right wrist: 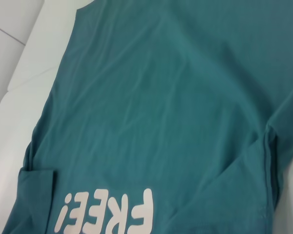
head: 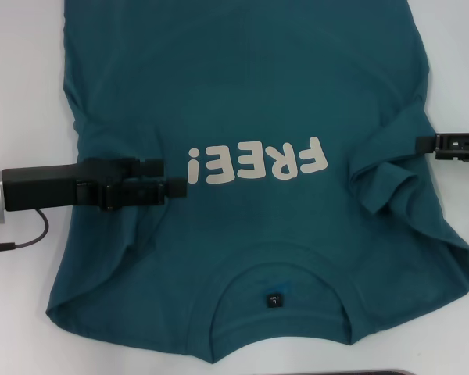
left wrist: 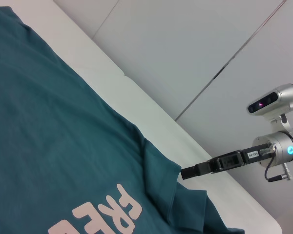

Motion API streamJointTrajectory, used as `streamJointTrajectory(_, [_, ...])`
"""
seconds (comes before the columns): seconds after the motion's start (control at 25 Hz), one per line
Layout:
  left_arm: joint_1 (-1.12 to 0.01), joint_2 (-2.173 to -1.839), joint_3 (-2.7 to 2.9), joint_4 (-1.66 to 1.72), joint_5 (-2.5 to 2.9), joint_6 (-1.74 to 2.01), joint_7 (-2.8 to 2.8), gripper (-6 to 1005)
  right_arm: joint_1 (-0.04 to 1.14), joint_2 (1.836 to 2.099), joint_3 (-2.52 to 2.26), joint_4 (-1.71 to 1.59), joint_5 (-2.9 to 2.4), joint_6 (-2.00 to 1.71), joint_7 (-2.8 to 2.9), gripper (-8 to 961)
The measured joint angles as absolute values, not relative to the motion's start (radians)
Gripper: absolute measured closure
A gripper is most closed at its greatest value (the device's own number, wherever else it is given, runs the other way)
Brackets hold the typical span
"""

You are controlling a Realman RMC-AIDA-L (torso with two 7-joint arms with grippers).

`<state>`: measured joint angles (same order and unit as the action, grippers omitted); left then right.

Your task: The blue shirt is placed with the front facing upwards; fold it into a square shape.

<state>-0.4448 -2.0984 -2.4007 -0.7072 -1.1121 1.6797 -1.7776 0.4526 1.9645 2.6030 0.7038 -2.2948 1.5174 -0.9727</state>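
Observation:
The blue shirt [head: 258, 86] lies front up on the white table, its white letters [head: 258, 162] across the chest and its collar with a small black tag [head: 274, 300] nearest me. My left gripper [head: 176, 181] reaches in from the left over the chest, ending beside the letters. The right sleeve [head: 383, 183] is folded inward in a bunched flap. At the shirt's right edge my right gripper [head: 424, 144] looks shut; the left wrist view shows this right gripper [left wrist: 185, 171] with its tip against the sleeve fold of the shirt [left wrist: 49, 146]. In the right wrist view the shirt [right wrist: 176, 97] shows with white table beside it.
Bare white table [head: 23, 78] shows on both sides of the shirt. A thin dark cable [head: 31, 234] hangs from the left arm over the table. A dark strip [head: 391, 373] lies at the near edge. Beyond the table [left wrist: 151, 107] is grey floor.

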Motion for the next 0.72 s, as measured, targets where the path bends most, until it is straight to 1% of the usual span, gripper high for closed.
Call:
streamJointTrajectory(0.36, [-0.445,-2.098,-2.401,-0.711,-1.112,1.680,-1.778,124,0.469,1.977,2.606,0.693,-2.294,1.474,-0.970,214])
streamJointTrajectory(0.72, [-0.445,-2.098,-2.405,-0.710,-1.112,1.679,-1.778,125,0.474,1.978,2.601,0.692,-2.295,1.453,-0.963,222])
